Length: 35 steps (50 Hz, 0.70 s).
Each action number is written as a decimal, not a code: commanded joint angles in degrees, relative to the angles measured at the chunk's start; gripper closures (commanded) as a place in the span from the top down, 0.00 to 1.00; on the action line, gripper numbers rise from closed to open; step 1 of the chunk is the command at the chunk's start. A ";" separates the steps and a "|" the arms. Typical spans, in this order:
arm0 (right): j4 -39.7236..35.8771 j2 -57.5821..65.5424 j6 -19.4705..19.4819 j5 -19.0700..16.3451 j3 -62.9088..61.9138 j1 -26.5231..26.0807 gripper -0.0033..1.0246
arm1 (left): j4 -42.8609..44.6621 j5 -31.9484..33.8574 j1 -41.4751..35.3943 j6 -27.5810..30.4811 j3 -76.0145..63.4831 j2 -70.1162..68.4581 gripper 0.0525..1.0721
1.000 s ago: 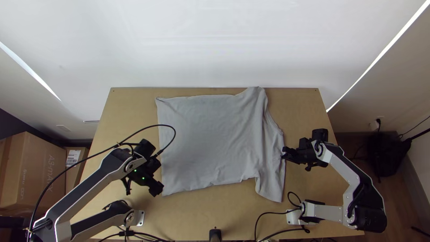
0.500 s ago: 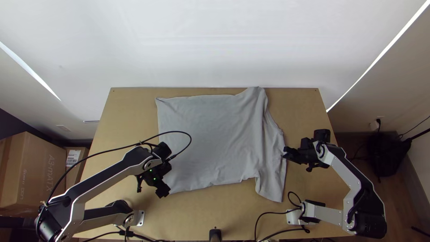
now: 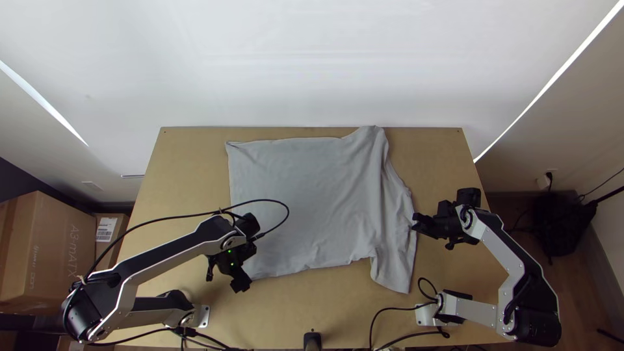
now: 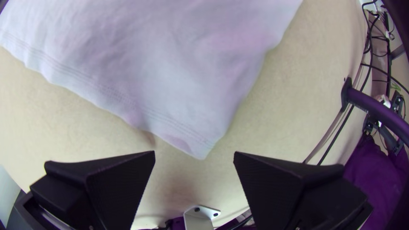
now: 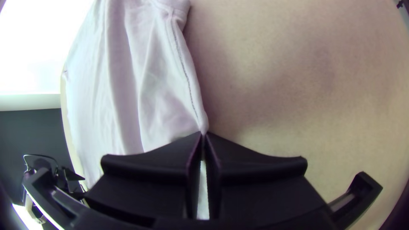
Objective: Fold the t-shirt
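At the right of the top view, a seamed edge of the grey t-shirt is pinched in the clenched right gripper. At lower left, a stitched corner is bracketed by the parted, unloaded left gripper. Centre frame: cloth spread, rumpled rightward, on the table. Done: one edge secured. Outstanding, apparently: all folds.
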 commanded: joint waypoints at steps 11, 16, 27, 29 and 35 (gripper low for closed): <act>-0.74 -1.78 0.98 0.05 -0.49 -0.53 0.03 | 1.75 -0.22 -0.88 -1.66 -1.55 3.54 0.77; -0.74 -1.69 0.98 0.05 -0.49 -0.62 0.03 | 3.42 -0.22 -1.85 -2.45 -1.72 3.19 0.59; -0.74 -1.69 0.98 0.14 -0.49 -0.88 0.03 | 7.64 0.40 -3.87 -2.27 -2.16 -0.59 0.03; -0.74 -1.69 0.89 0.14 -0.49 -1.15 0.03 | 7.64 0.40 -3.34 -2.10 -2.16 -1.29 0.03; -0.74 -1.69 0.37 0.14 -0.14 -2.64 0.03 | 7.99 0.40 2.72 -0.69 -1.90 -3.40 0.03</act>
